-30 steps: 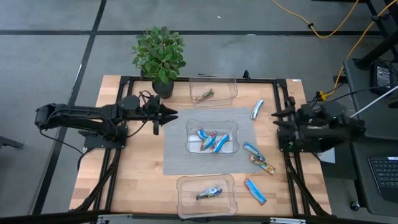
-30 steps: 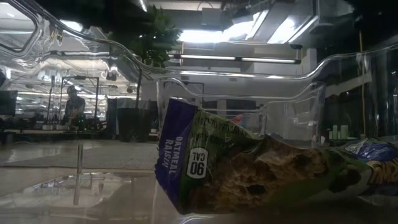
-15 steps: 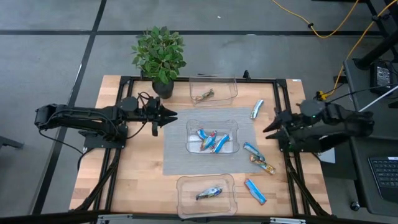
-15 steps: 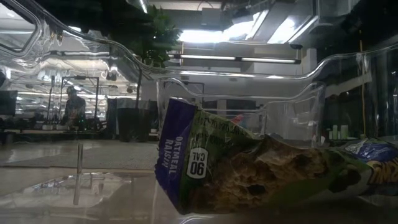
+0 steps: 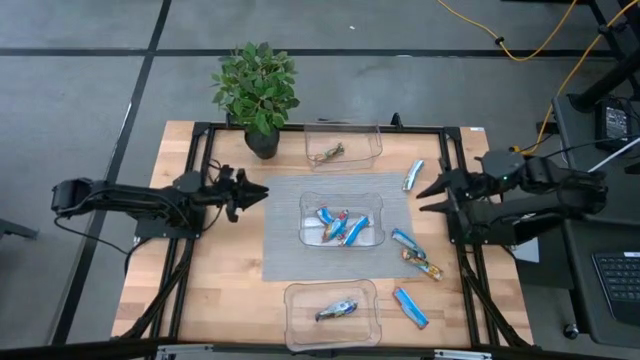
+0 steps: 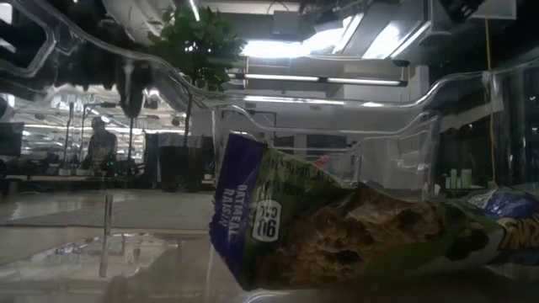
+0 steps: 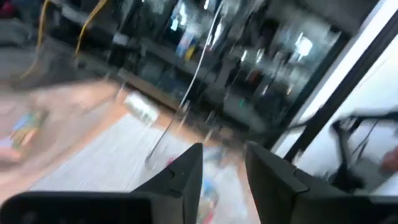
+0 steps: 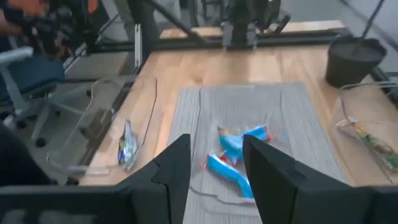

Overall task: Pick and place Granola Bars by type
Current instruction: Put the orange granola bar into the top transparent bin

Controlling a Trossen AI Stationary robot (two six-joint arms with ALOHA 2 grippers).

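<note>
Left end effector (image 5: 258, 190): empty, fingers slightly parted, at the grey mat's (image 5: 285, 255) left edge.
Right end effector (image 5: 425, 197): empty, fingers apart, beside the mat's right edge.
Granola Bars (image 5: 340, 226): mostly in the middle bin (image 5: 341, 241); others loose on the desk (image 5: 220, 270) at right.

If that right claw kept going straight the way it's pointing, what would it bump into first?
Probably the clear middle bin holding the blue bars. The right gripper, fingers apart and empty, aims across the grey mat at it; it is well above the table, so it might pass over.
</note>
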